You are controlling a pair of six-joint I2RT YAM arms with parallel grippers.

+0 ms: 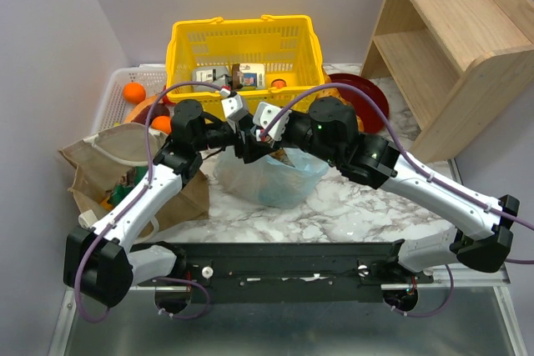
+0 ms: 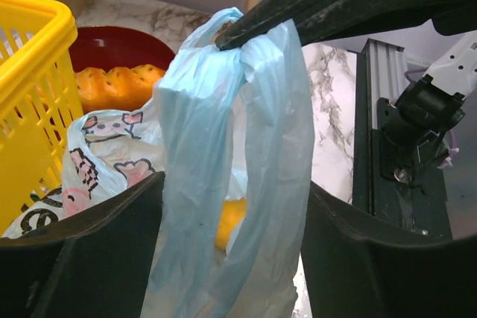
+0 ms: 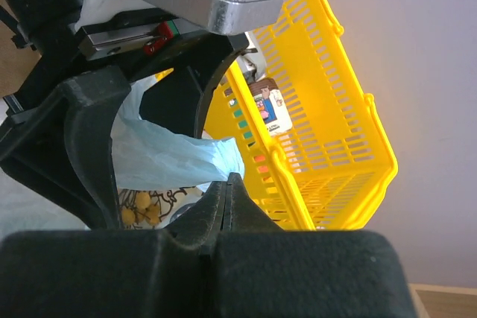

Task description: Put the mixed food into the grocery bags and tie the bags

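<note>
**On the desk, 6 o'clock of the yellow mesh basket**

The light-blue bag is thin, crinkled and translucent. Its handle strips run long from 6 to 12 o'clock in the left wrist view. The right tool clenches their top, and the left tool gapes, released, around them.

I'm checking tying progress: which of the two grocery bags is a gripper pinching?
The thin translucent light-blue plastic bag: the right gripper is shut on its gathered top. The tan bag with white loop handles lies ungripped at the left.
</note>
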